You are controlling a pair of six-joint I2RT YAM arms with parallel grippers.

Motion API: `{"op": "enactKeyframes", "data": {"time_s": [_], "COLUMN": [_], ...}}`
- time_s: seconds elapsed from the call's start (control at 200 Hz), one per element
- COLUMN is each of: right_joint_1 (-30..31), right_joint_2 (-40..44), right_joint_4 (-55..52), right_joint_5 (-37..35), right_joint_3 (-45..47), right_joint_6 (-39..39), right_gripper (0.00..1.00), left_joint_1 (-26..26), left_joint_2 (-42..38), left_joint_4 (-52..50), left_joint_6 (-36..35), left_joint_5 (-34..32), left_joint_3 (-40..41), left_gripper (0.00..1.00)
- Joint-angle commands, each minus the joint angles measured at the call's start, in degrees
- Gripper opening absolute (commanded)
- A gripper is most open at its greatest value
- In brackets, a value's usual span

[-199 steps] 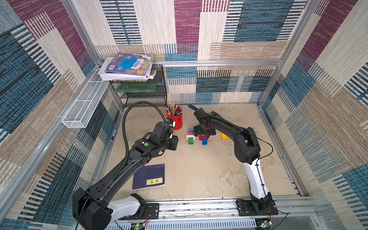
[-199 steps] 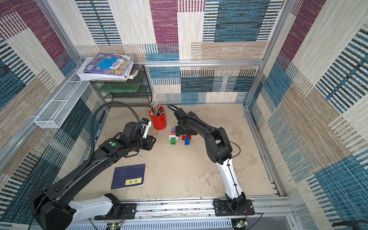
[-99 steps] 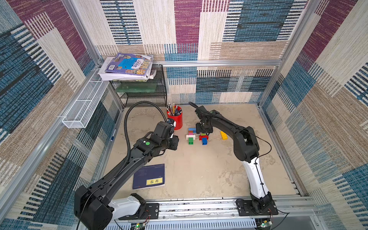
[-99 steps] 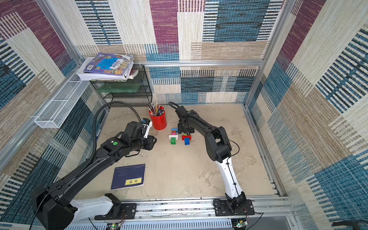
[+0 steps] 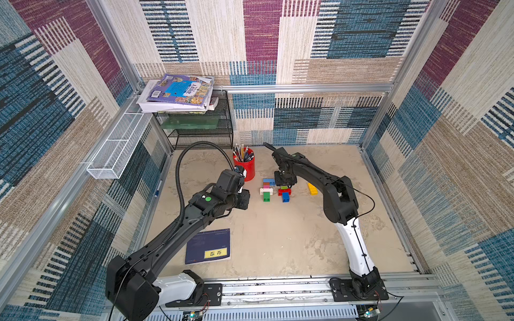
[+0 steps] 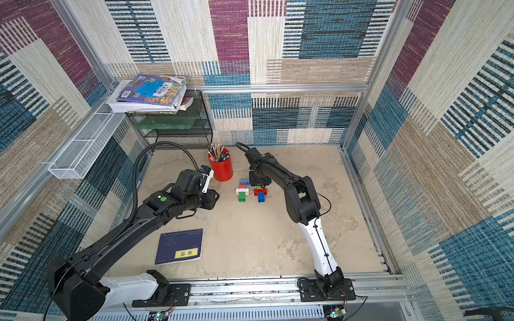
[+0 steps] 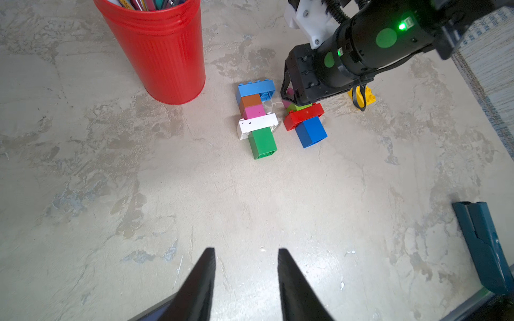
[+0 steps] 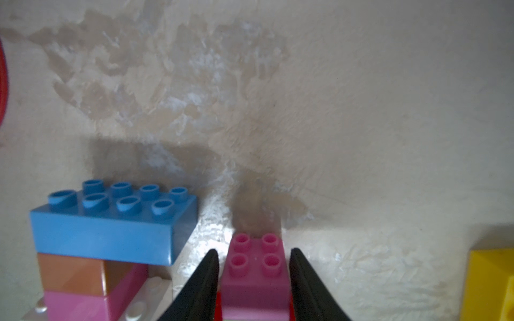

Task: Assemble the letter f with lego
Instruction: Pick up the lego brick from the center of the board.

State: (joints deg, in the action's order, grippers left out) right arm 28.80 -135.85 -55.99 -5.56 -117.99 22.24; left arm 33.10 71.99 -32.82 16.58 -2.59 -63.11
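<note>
Glossy plastic lego [image 7: 262,141], matt mottled tabletop [image 7: 139,194] — ribbed glossy red cup [image 7: 164,55]

Two robot arms, both mostly matte black with rounded joint housings. Each has a glossy white lower link [image 5: 357,250] rising from a black base plate [image 5: 358,290] bolted to a silver aluminium rail [image 5: 278,289]. The left arm [image 5: 178,230] carries a thick, ribbed black hose [image 5: 180,178] and a round green sticker [image 5: 207,198]. The right arm [image 5: 333,194] has a thin black cable [image 5: 371,205] trailing beside it. Seen close from the left wrist, its wrist shows green dots [image 7: 386,38], a lit green light [image 7: 402,26] and a white bracket with a screw [image 7: 308,16]. The left claw [image 7: 246,266] and right claw [image 8: 253,266] have smooth black fingers tapering to points.
</note>
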Motion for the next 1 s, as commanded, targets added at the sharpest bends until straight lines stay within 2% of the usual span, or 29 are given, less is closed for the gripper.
{"op": "enactKeyframes", "data": {"time_s": [0.0,0.275,0.486,0.851,0.997], "right_joint_1": [0.03,0.11,1.66,6.41,7.83], "right_joint_2": [-0.29,-0.34,3.37,17.69,23.82], "right_joint_4": [-0.44,-1.05,1.1,13.54,19.08], "right_joint_5": [0.37,0.1,-2.13,-9.17,-11.57], "right_joint_3": [-0.13,-0.13,1.17,15.56,22.16], "right_joint_6": [-0.24,-0.23,-0.31,1.49,2.09], "right_gripper": [0.41,0.32,0.31,0.31,0.31], "left_joint_1": [-0.06,-0.14,-0.18,-0.15,-0.15], "left_joint_2": [-0.01,-0.35,-0.88,-3.7,-4.77], "left_joint_4": [0.76,0.81,0.73,0.79,1.47], "left_joint_6": [-1.49,-1.46,-1.49,-1.01,-0.06], "left_joint_5": [0.71,0.68,0.87,0.74,3.85], "left_joint_3": [-0.26,0.01,0.32,1.44,2.22], "left_gripper": [0.41,0.41,0.4,0.4,0.45]}}
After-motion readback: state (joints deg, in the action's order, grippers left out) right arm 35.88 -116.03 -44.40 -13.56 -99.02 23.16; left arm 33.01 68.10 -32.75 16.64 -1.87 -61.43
